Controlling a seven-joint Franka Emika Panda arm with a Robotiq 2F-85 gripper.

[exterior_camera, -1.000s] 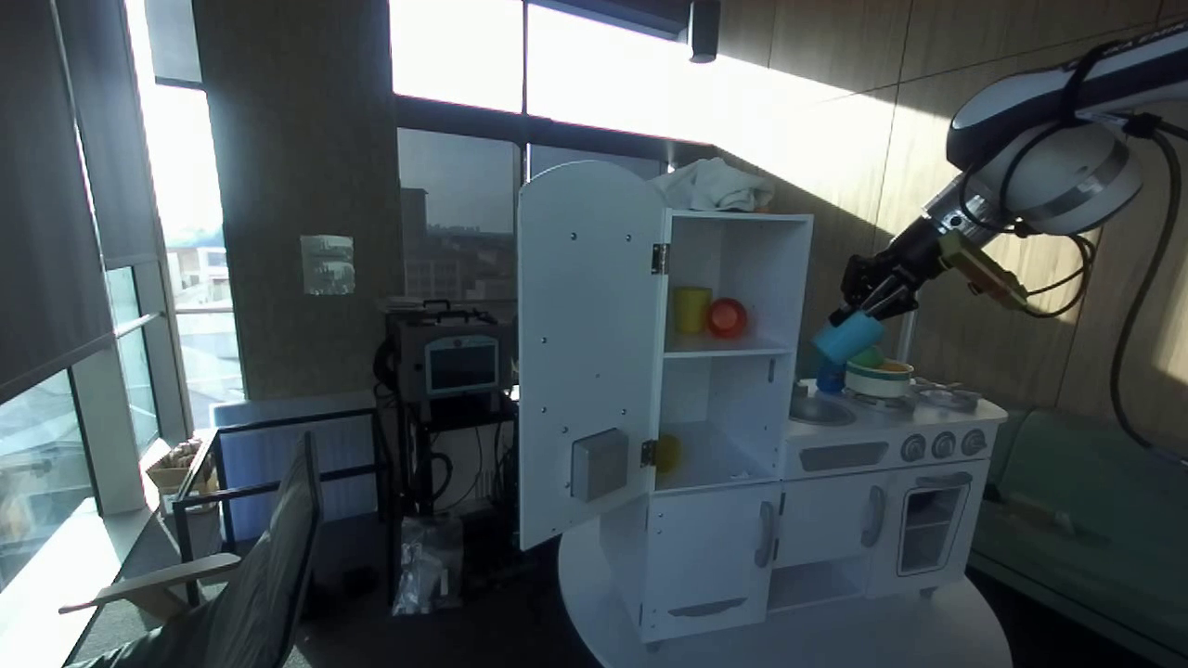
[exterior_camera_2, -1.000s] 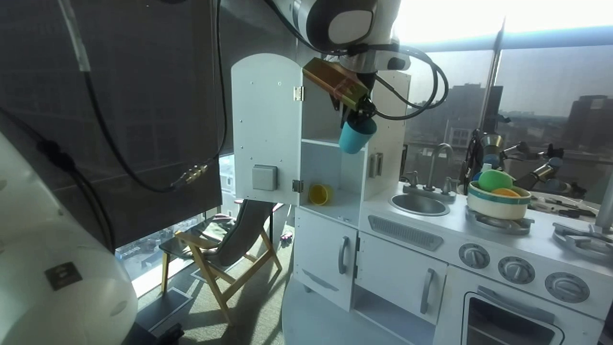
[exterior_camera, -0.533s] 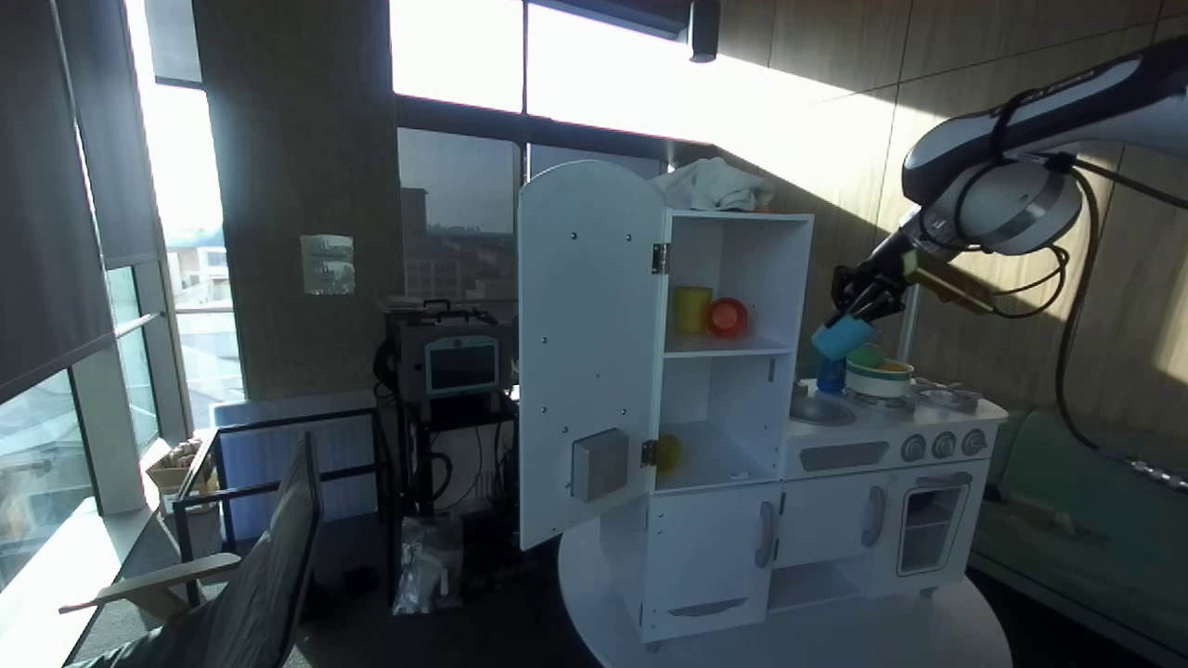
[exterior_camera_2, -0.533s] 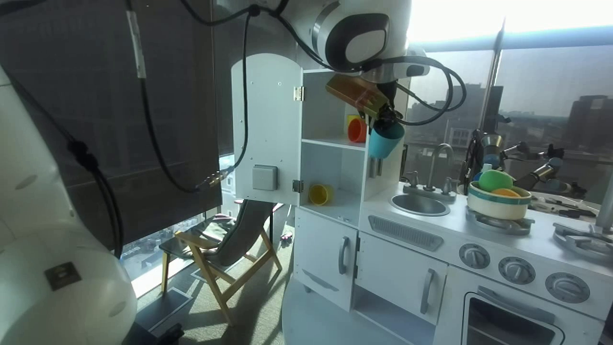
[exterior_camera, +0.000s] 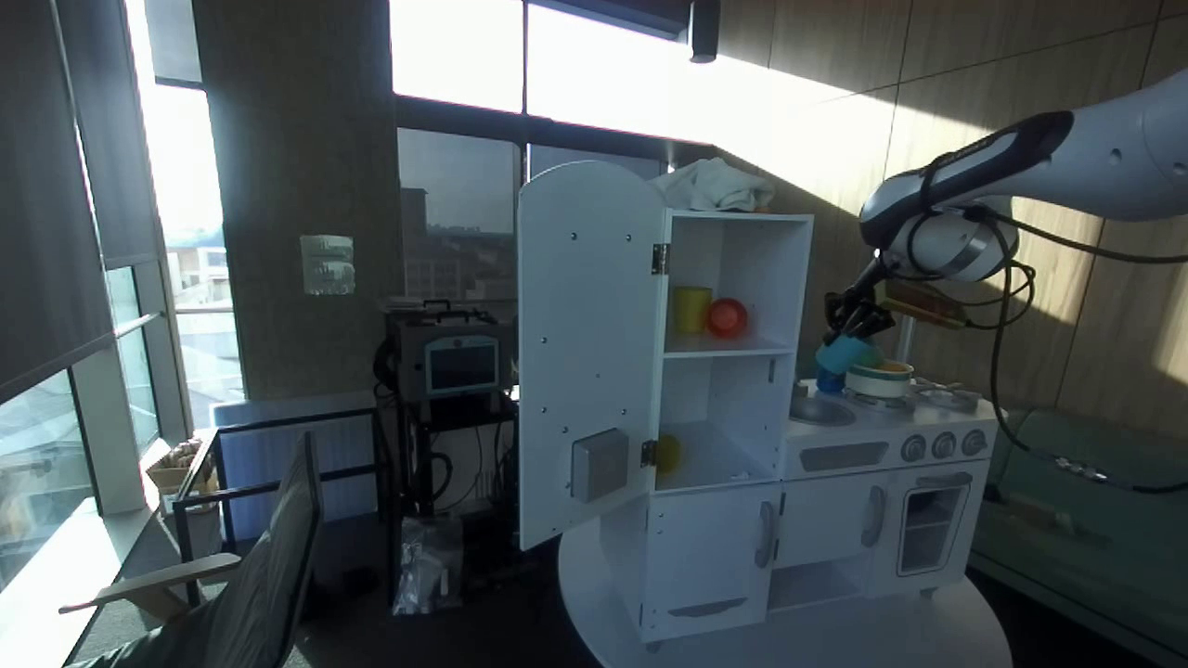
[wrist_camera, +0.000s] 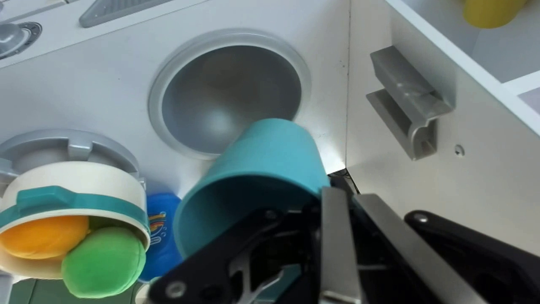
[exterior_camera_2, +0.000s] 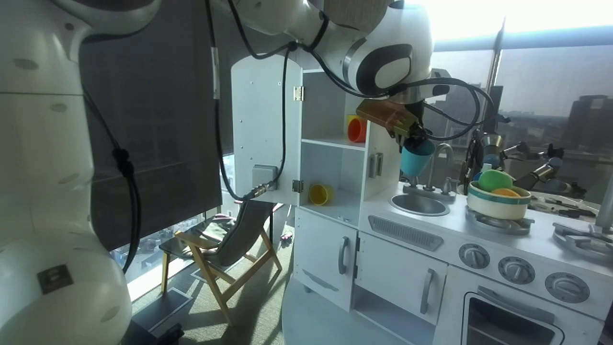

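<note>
Gripper (wrist_camera: 349, 195) grasping turquoise cup (wrist_camera: 270, 152) by the rim, mid-frame in wrist view.
Cup tilted, aloft near metal sink (wrist_camera: 156, 99), upper centre; cream pot (wrist_camera: 80, 179) with green toy (wrist_camera: 103, 261) and orange toy (wrist_camera: 44, 237) inside, lower left. In an exterior view, near centre: yellow cup (exterior_camera_2: 320, 194) on its side in lower compartment (exterior_camera_2: 328, 163), red cup (exterior_camera_2: 356, 130) in upper compartment (exterior_camera_2: 323, 112). Pickup looks done; cup not set down yet.

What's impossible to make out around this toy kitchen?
Inside bottom of the blue cup: shadowed and partly behind the gripper, wrist view.
Bottom of the pot: under the green toy and orange toy, in an exterior view.
Full shape of the blue object: partly covered by the cup, wrist view.
Markings around the knobs: too small, in an exterior view.
Robot arm: cut off by edges in both exterior views.
</note>
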